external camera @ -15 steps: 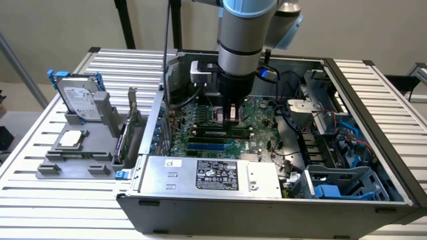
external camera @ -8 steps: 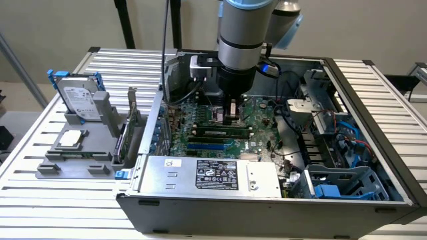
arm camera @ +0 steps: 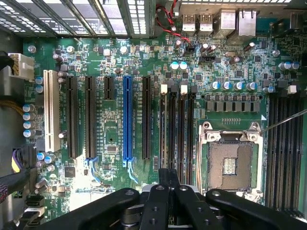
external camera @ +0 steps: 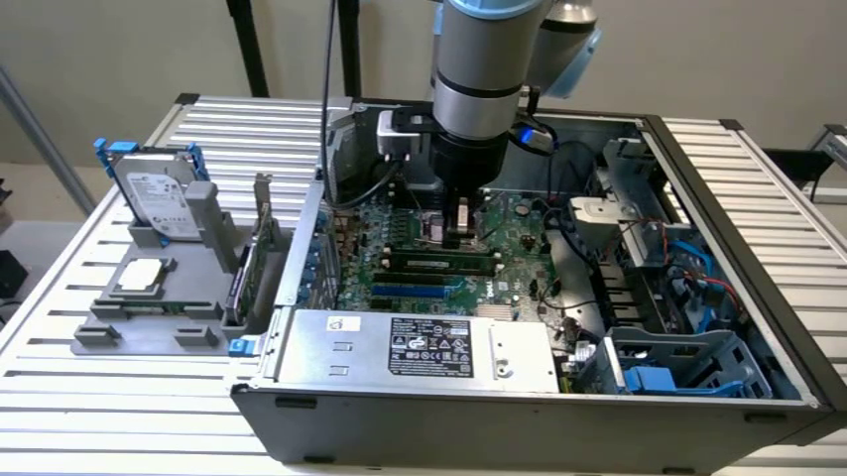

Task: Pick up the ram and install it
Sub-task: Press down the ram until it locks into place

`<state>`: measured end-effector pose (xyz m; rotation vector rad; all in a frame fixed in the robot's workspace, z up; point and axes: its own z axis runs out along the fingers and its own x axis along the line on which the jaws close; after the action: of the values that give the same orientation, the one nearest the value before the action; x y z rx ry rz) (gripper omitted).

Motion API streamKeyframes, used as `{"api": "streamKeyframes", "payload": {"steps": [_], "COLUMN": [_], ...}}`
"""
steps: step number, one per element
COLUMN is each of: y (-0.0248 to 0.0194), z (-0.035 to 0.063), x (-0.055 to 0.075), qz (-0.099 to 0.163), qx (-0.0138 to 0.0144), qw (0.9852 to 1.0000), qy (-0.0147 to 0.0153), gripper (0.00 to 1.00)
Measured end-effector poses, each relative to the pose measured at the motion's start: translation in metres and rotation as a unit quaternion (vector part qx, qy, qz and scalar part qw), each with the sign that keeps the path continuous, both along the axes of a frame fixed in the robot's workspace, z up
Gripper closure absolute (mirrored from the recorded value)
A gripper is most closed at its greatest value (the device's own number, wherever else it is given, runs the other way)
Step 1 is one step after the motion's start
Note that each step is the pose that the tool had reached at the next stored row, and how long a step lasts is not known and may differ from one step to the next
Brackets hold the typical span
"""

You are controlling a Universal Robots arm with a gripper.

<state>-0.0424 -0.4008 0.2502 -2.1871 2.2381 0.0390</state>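
- Slatted metal table (external camera: pixel 741 169): carrying the computer case (external camera: pixel 530 426), which is lying open side up in the middle of it.
- Robot arm (external camera: pixel 483 59): reaching straight down into the case, over its middle.
- Power supply (external camera: pixel 411 347): sitting inside the case, against its near wall.
- Motherboard (external camera: pixel 510 223): lying flat on the floor of the case; the wrist view is looking down on it (arm camera: pixel 110 57), with a blue slot (arm camera: pixel 127 117) among the black ones and an open processor socket (arm camera: pixel 230 163).
- Grey holder (external camera: pixel 146 317): standing outside the case, on the exterior view's left of it.
- Hard drive (external camera: pixel 153 193): leaning upright in that holder, outside the case.
- Expansion card (external camera: pixel 256 248): standing on edge between the holder and the case wall.
- Gripper (external camera: pixel 458 238) (arm camera: pixel 165 179): hanging low inside the case with fingers pressed together and nothing showing between them.
- Ram (external camera: pixel 434 264): sitting lengthwise along a memory slot inside the case, just beside the gripper's tip; contact cannot be told.
- Processor (external camera: pixel 142 278): lying flat on the holder, outside the case.
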Motion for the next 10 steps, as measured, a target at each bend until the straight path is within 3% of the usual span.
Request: {"api": "streamKeyframes", "payload": {"steps": [10], "y": [0.0], "z": [0.0], "x": [-0.0001], "qz": [0.0], "qx": [0.0], "qw": [1.0], "qy": [0.0], "gripper": [0.89]}}
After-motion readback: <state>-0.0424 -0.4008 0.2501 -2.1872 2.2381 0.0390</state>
